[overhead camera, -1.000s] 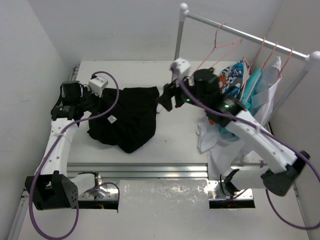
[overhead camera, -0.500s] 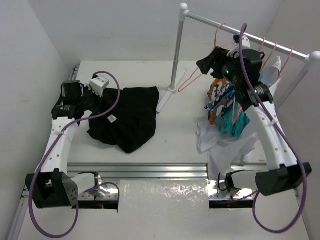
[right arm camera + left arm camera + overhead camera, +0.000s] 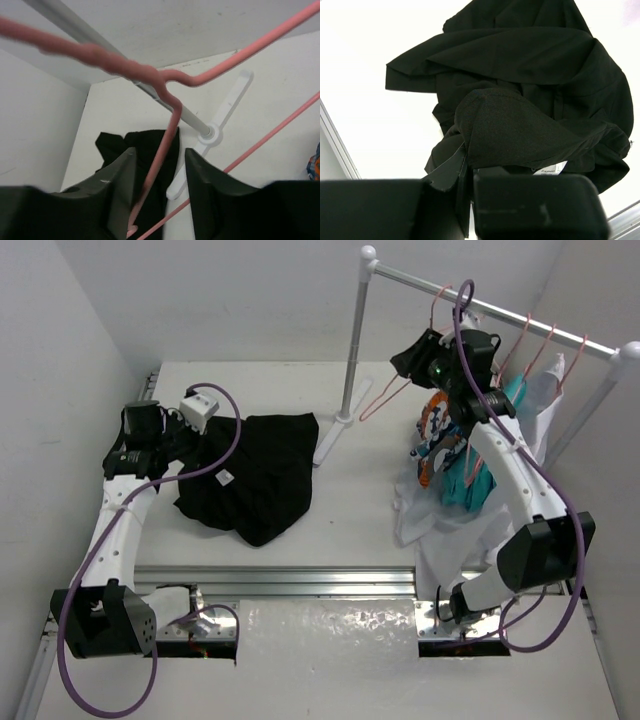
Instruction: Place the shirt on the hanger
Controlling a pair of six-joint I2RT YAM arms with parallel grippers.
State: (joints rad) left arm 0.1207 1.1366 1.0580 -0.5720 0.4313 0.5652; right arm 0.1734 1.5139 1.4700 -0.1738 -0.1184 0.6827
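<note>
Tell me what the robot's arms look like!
Two white arms with black joints: the left arm and the right arm. A purple cable loops along each. The left gripper and right gripper have chunky black fingers. A tiny green light glows on the right arm.

Your shirt [image 3: 520, 125] is soft, matt black cloth with a fine, grainy weave. The hanger [image 3: 162, 150] is smooth pink coated wire, lumpy at its twisted neck. The rail [image 3: 410, 282] looks like smooth silvery-grey metal, and the table [image 3: 350, 510] is matt white.
</note>
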